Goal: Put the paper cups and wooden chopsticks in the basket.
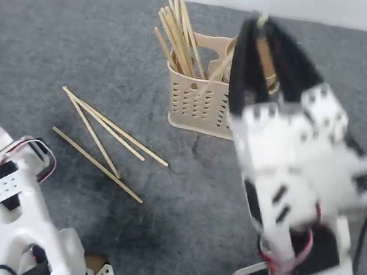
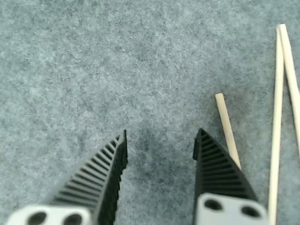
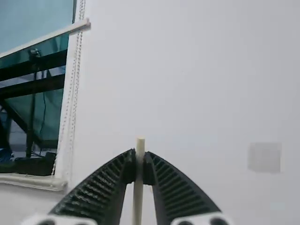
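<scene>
1. Beige perforated plastic basket (image 1: pixel 198 105): stands upright at the far middle of the grey felt-like table cover (image 1: pixel 60 36). It is the target container.
2. Bundle of pale wooden chopsticks (image 1: pixel 181 37): stands on end in the basket's left compartment and fans outward against the rim. This part of the task looks done.
3. Rounded tan form (image 1: pixel 233 48) in the neighbouring compartment: largely hidden by the raised arm. It may be a paper cup, but I cannot tell.
4. Four loose wooden chopsticks (image 1: pixel 104 136): lie flat on the cover in front of the basket and to its left. Three cross near their far ends and one lies apart, closer to the arms. All await collection.
5. Right gripper (image 3: pixel 139 161): black ribbed fingers are pinched on a single pale chopstick (image 3: pixel 139 143), whose end pokes out just past the fingertips. In the high view the arm is lifted over the basket's right side. This is probably so the stick can drop in end-first.
6. Left gripper (image 2: pixel 162 133): jaws are spread and hold nothing. It is low over bare cover, with the end of one loose chopstick (image 2: pixel 227 126) just beside one finger and two more farther out. The spread suits a pinch on that nearest stick, judged to be the next pick.
7. Left arm (image 1: pixel 12 195), white-bodied: sits at the near left of the table, well apart from the basket.
</scene>
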### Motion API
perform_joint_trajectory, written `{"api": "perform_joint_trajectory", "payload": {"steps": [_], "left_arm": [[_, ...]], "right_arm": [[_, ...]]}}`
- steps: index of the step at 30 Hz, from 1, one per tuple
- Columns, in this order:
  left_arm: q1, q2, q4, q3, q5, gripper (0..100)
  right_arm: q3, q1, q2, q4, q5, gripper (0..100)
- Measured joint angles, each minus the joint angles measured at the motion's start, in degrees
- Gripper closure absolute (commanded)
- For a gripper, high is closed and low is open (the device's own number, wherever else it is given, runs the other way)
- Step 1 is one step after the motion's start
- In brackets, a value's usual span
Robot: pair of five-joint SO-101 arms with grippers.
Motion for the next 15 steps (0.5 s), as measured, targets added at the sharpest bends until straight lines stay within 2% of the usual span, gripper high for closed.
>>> {"api": "perform_joint_trajectory", "payload": {"steps": [8,15], "left_arm": [[0.0,0.0,0.0,0.0,0.0,78],[0.0,0.0,0.0,0.0,0.0,78]], "right_arm": [[-27.08,4.4,34.02,-0.79,0.0,99.0],[-28.48,8.09,46.59,-0.79,-0.53,99.0]]}}
